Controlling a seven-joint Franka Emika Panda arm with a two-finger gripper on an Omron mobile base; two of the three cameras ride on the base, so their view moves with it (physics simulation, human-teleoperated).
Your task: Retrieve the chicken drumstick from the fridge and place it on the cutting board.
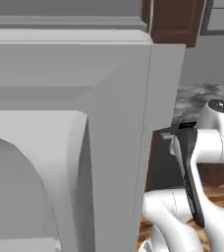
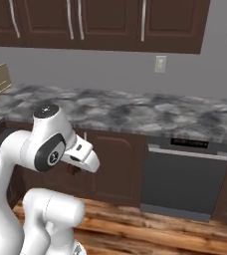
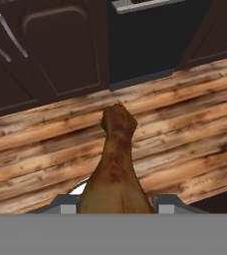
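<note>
Brownish-tan, glossy chicken drumstick (image 3: pixel 114 164) clenched between dark gripper (image 3: pixel 113 205) fingertips, lower centre, above striped wooden plank floor (image 3: pixel 185 124), dark brown cabinets (image 3: pixel 51 50) beyond.

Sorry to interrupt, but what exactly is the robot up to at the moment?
The gripper is shut on the chicken drumstick, held out over the wooden floor in front of dark lower cabinets. The grey fridge stands close on the robot's left. The drumstick is not yet on a cutting board.
</note>
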